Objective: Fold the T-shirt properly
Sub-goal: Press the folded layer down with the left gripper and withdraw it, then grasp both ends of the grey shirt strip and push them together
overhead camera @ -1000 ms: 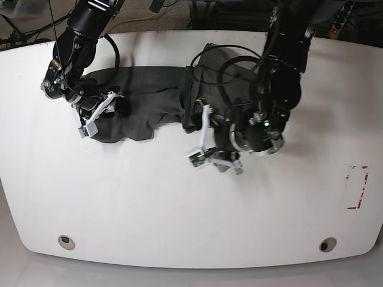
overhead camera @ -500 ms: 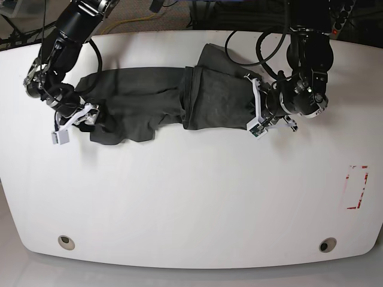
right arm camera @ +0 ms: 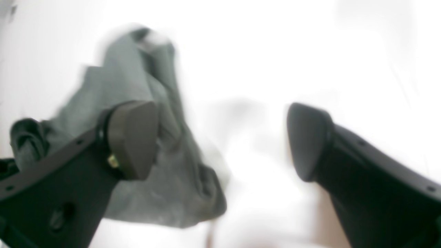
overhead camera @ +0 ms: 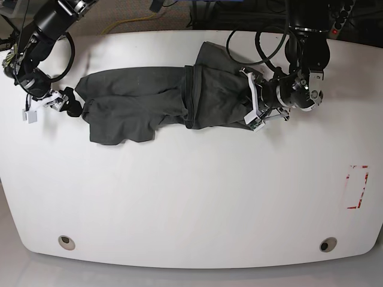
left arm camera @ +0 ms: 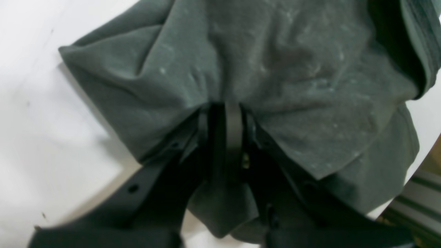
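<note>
White tabletop [overhead camera: 179, 197], rounded corners, smooth, with two round grommets near the front edge and a red dashed rectangle mark [overhead camera: 357, 187] at the right; no legible writing anywhere.

Base view: the T-shirt [overhead camera: 161, 101], dark charcoal, soft and wrinkled, lies stretched left to right across the far half of the table, one end bunched toward the far edge. The left gripper [overhead camera: 254, 107], on the scene's right, sits at the shirt's right edge. The right gripper [overhead camera: 45, 106], on the scene's left, is just off the shirt's left end, over bare table.

Left wrist view: the left gripper [left arm camera: 225, 117] has its black jaws drawn together, clamped on a gathered pleat of the T-shirt [left arm camera: 275, 69]; fabric is matte, lint-flecked, creased in radiating folds from the pinch.

Right wrist view (blurred): the right gripper [right arm camera: 220, 137] has its dark rounded pads wide apart, nothing between them. The T-shirt [right arm camera: 144, 131] lies behind the left pad [right arm camera: 132, 137], crumpled on the table.
</note>
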{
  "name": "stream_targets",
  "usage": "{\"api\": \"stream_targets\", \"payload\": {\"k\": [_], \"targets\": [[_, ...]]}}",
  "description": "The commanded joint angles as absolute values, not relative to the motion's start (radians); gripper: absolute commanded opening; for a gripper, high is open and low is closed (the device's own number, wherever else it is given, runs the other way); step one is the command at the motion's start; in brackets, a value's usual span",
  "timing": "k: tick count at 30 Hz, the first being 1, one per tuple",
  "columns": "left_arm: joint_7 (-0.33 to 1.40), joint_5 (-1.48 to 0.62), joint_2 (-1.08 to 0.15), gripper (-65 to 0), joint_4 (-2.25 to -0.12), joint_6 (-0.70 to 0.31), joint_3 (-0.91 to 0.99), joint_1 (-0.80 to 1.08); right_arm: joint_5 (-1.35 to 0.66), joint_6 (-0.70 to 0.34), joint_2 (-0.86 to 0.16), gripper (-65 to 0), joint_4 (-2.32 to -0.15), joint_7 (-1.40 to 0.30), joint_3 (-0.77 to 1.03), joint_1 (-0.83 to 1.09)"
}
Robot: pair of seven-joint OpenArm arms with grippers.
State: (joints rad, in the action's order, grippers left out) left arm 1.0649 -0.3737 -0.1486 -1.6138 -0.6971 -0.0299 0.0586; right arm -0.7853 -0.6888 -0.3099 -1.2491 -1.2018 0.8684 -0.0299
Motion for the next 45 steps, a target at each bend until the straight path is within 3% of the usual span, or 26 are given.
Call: {"api": "stream_targets", "payload": {"k": [1,13,16,21,23,24,38,45], "targets": [[1.082,-0.357,-0.168,-60.7,-1.626,-0.698,-0.028,0.059,-0.862,-0.698,-0.317,-8.6,-1.267,-1.207,0.865,-0.019],[1.082,-0.357,-0.171,-60.7,-1.646,-0.698,-0.028,0.065,-0.888,-0.698,-0.147,-9.4,-1.357,-1.222,0.766,0.018],[1.082,-0.354,-0.170,-60.7,-1.646,-0.698,-0.028,0.065,-0.854,-0.698,-0.131,-19.3,-1.357,-1.221,0.768,0.013],[1.082,-0.351,-0.165,-60.3,-1.641,-0.698,-0.028,0.064,-0.792,-0.698,-0.130,-53.6,-1.380,-1.221,0.771,-0.004],[1.082,-0.351,-0.163,-59.6,-1.641,-0.698,-0.031,0.064,-0.771,-0.698,-0.130,-63.3,-1.417,-1.221,0.771,-0.004],[1.082,-0.351,-0.159,-58.9,-1.641,-0.698,-0.031,0.064,-0.759,-0.698,-0.130,-65.0,-1.452,-1.221,0.771,-0.001],[1.081,-0.352,-0.024,-58.8,-1.472,-0.698,-0.031,0.002,-0.714,-0.698,-0.127,-64.7,-1.886,-1.297,0.765,0.087],[1.078,-0.352,0.035,-58.8,-1.366,-0.698,-0.030,-0.042,-0.769,-0.698,-0.039,-64.7,-2.011,-1.383,0.717,0.074]]}}
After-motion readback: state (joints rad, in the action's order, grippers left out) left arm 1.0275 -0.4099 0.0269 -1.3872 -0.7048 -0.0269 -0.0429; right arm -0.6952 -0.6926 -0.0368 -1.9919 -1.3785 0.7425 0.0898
